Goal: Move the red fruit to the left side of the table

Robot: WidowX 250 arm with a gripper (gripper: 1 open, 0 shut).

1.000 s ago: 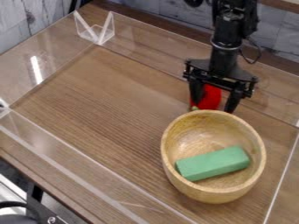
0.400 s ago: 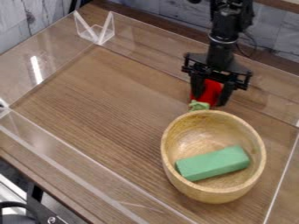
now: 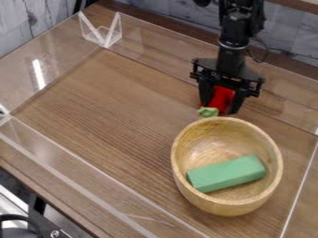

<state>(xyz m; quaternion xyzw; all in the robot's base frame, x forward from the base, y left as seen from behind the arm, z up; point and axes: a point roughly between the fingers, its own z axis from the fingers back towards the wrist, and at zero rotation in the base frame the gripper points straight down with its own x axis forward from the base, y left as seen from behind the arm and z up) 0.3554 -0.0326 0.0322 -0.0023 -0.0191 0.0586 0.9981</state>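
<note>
The red fruit (image 3: pixel 222 96) sits on the brown wood-grain table (image 3: pixel 112 112) at the back right, just behind the bowl, with its light green cap (image 3: pixel 207 112) poking out toward the front left. My gripper (image 3: pixel 224 100) points straight down over it. Its two black fingers stand on either side of the fruit, narrower than their widest. Whether the pads press on the fruit I cannot tell. The left half of the table lies bare of objects.
A round light wooden bowl (image 3: pixel 187 141) holding a green rectangular block (image 3: pixel 228 174) sits at the front right, close to the fruit. Clear acrylic walls (image 3: pixel 37 74) edge the table, and a small clear stand (image 3: pixel 102 33) is at the back left.
The gripper has shifted slightly left. Its fingers have drawn in from wide open to either side of the fruit.
</note>
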